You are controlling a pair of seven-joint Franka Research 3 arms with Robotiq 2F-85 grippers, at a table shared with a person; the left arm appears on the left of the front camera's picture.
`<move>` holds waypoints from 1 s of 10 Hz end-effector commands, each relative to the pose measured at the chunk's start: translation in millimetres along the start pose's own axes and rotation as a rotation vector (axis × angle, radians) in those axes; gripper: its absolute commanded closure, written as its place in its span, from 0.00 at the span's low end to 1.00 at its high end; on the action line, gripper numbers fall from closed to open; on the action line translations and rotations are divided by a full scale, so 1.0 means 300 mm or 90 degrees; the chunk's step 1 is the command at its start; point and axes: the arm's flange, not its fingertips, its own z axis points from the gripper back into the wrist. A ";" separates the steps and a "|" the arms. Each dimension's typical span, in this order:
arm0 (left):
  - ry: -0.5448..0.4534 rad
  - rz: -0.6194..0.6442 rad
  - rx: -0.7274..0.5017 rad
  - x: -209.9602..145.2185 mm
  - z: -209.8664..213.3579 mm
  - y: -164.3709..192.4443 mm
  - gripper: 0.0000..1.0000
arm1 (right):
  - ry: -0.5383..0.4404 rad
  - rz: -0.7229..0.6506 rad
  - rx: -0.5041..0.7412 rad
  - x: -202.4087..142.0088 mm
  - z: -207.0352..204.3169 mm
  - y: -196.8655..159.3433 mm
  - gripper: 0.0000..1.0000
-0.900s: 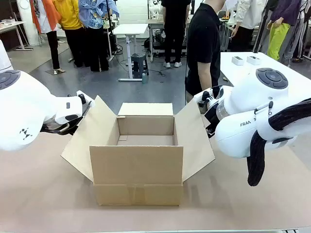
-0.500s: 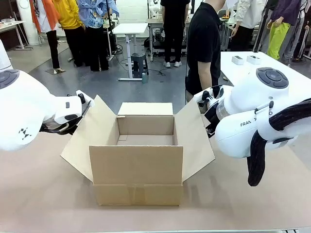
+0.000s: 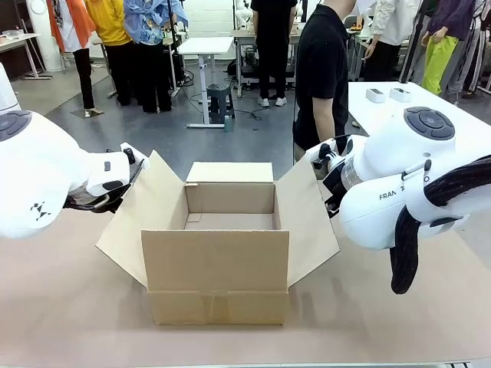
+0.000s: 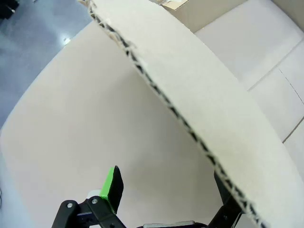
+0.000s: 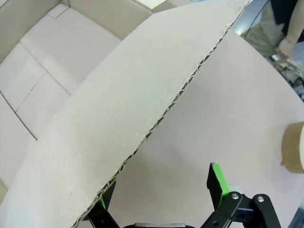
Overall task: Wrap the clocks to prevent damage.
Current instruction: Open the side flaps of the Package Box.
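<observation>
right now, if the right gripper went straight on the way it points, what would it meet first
Probably the table top: the open right gripper has both fingers on the outer side of the cardboard box's right flap, with nothing between them.

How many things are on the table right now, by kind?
Open brown cardboard box: 1
Beige roll, seemingly tape, cut off by the picture's edge: 1
Total: 2
</observation>
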 end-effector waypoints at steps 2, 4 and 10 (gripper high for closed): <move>0.000 0.000 0.000 0.000 0.000 0.000 0.00 | 0.000 0.000 0.000 0.000 0.000 0.000 0.00; 0.000 0.000 0.000 0.000 0.000 0.000 0.00 | 0.000 0.000 0.000 0.000 0.000 0.000 0.00; -0.059 -0.084 0.080 0.024 0.477 0.148 0.00 | -0.012 0.001 -0.115 0.026 0.531 0.002 0.00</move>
